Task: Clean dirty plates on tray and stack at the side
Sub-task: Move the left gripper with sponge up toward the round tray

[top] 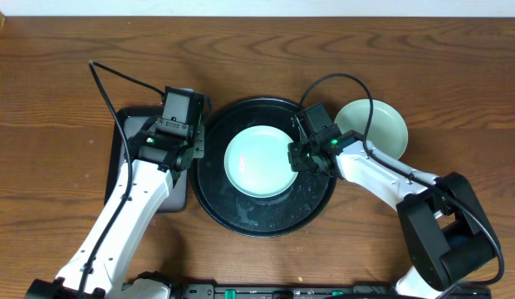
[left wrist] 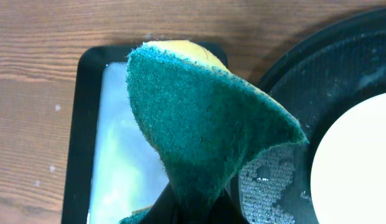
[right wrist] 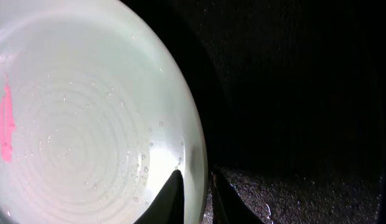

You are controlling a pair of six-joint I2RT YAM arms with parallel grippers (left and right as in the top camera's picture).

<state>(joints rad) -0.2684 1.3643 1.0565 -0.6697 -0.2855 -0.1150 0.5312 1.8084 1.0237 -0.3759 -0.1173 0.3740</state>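
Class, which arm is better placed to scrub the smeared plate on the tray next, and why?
Likely left: the left gripper grips the sponge beside the tray; the right gripper only straddles the plate's rim.

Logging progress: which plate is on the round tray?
The mint plate, inside the black tray, right fingers at its rim. The pale yellowish plate lies on the table, outside the tray.
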